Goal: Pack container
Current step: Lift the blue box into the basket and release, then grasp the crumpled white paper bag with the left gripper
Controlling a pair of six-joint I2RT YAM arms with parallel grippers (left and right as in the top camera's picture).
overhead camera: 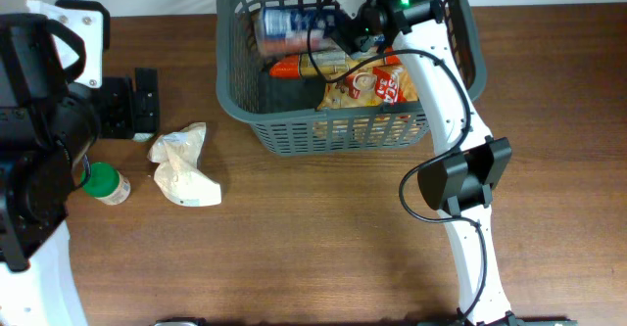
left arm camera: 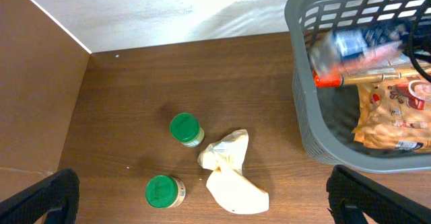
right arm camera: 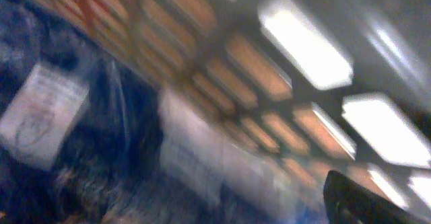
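Currently the large dark grey plastic shopping basket (overhead camera: pixel 323 130) sits at the far middle of the brown wooden table (overhead camera: pixel 313 238). It already holds a blue-and-white cylindrical can (overhead camera: pixel 289 23), an orange-red tube (overhead camera: pixel 294 69) and a printed crinkly snack bag (overhead camera: pixel 367 86). By its look the basket is stiff moulded plastic, light on its own and unlikely to flex or crack. I judge the smooth rounded rim the best place to take hold, or a slot in the lattice wall, since the body is far too wide for jaws to span. Loaded, it would probably slide rather than tip if nudged.

The right gripper (overhead camera: pixel 353 8) is down inside the basket near its far wall. It is released, though the overhead view hides the fingertips. The left gripper (left arm camera: pixel 209 202) hangs released, fingers spread to the frame's corners, grasping nothing.

The left wrist view shows two small green-lidded jars (left arm camera: pixel 185 130) beside a cream soft pouch (left arm camera: pixel 232 173), well apart from the basket. Overhead shows only one jar, the other hidden under the left arm
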